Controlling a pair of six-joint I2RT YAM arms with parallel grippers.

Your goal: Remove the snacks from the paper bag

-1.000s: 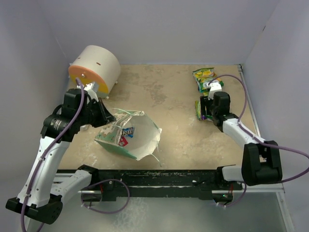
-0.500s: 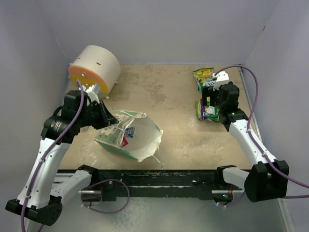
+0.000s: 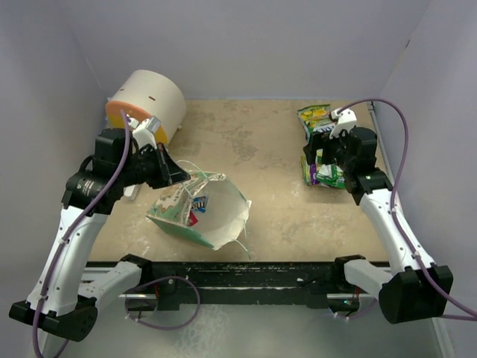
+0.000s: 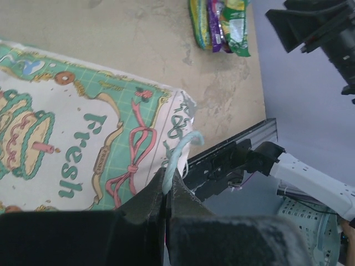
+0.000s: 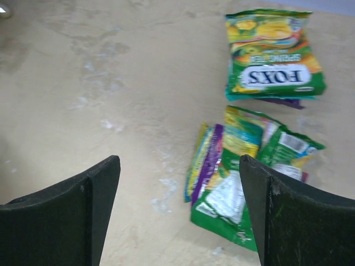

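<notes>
1. The right pincer [image 5: 180, 213] stands released, jaws spread wide with nothing between them; a second ago it sat low over the packets with narrower jaws, and it has since opened and drawn up and back.
2. Just ahead of it, nearer its right finger, a loose pile of snacks [image 5: 244, 166] lies flat on the table [image 5: 83, 83]; the pile is green, purple and green-white; farther ahead, apart from the pile, lies the FOX'S packet [image 5: 274, 55]; I judge that a packet was just let go here and this pincer is free for another trip.
3. The left pincer [image 4: 165, 191] is clenched on the pale string handle [image 4: 180, 149] of the paper bag [image 4: 83, 138]; the bag lies on its side, out beyond the fingertips; it has hardly shifted, though this arm has risen a little.
4. The bag's mouth faces away from the left pincer and stays well apart from the right one; inside it sit a blue-and-white packet [image 3: 197, 202] and something red [image 3: 189, 218] just beside it; so the emptying looks unfinished.
5. Only the top view shows what remains in the bag; only the left wrist view shows the pinch on the string and the printed "Fresh" panel; only the right wrist view makes the FOX'S lettering readable and shows a purple edge under that packet.
6. Behind the left pincer stands a cream cylinder [image 3: 149, 101] with an orange face, not part of the job.
</notes>
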